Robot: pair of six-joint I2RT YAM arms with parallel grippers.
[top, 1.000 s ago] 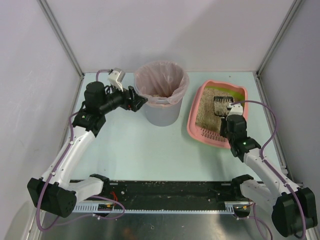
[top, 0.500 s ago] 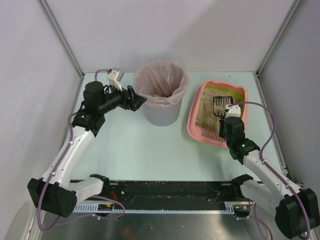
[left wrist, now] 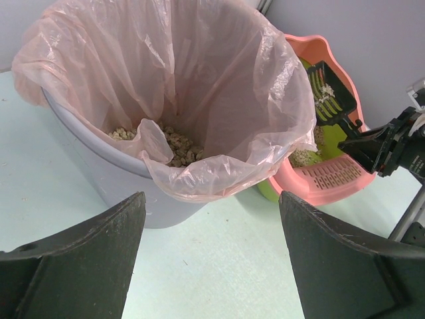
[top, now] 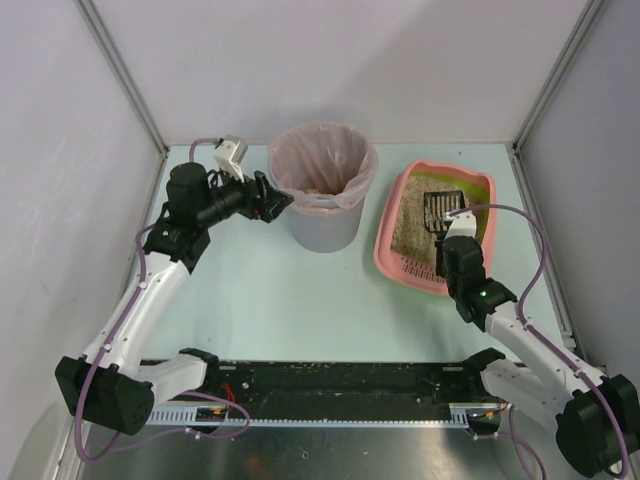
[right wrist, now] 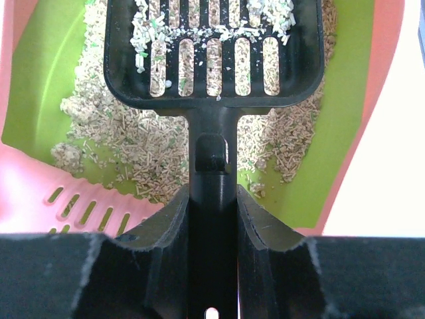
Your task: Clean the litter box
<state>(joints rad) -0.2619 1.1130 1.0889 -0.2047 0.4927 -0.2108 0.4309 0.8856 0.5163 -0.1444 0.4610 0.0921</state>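
The pink litter box (top: pixel 388 248) with green inner rim and beige granules lies right of centre; it also shows in the left wrist view (left wrist: pixel 332 176) and the right wrist view (right wrist: pixel 26 193). My right gripper (top: pixel 450 228) is shut on the handle of a black slotted scoop (right wrist: pixel 212 60), held over the granules with pale litter bits on its blade. My left gripper (top: pixel 278 200) is open and empty beside the left rim of the grey bin (top: pixel 322 228), its fingers (left wrist: pixel 80 259) wide apart.
The grey round bin has a pinkish bag (left wrist: pixel 199 73) with some litter at its bottom. Enclosure walls stand left, right and behind. The black rail (top: pixel 330 385) with the arm bases runs along the near edge.
My right gripper with the scoop has moved slightly left. The left arm has not moved.
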